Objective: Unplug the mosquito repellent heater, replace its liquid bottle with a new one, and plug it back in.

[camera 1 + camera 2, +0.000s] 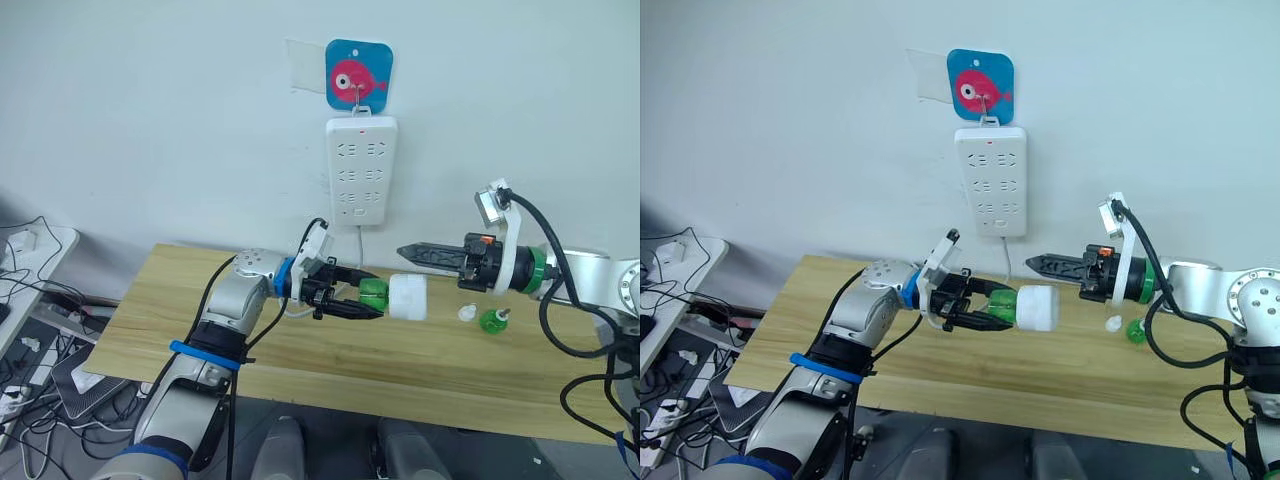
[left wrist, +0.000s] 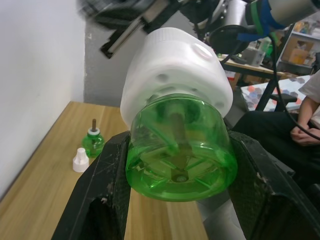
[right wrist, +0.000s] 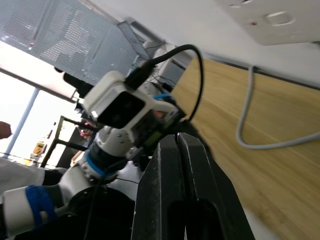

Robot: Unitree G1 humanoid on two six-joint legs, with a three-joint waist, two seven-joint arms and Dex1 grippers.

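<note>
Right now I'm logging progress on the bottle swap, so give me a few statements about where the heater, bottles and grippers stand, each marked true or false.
1. The small white rounded plastic heater is plugged into the long white power strip on the wall. False: it is held out over the light wooden table, off the strip.
2. The left gripper is shut on the green translucent bottle screwed into the heater. True.
3. The right gripper holds a bottle. False: it is shut and empty.
4. A second small green bottle stands on the table beside a small white cap. True.
5. The cap sits on that second bottle. False: it lies beside it.
</note>
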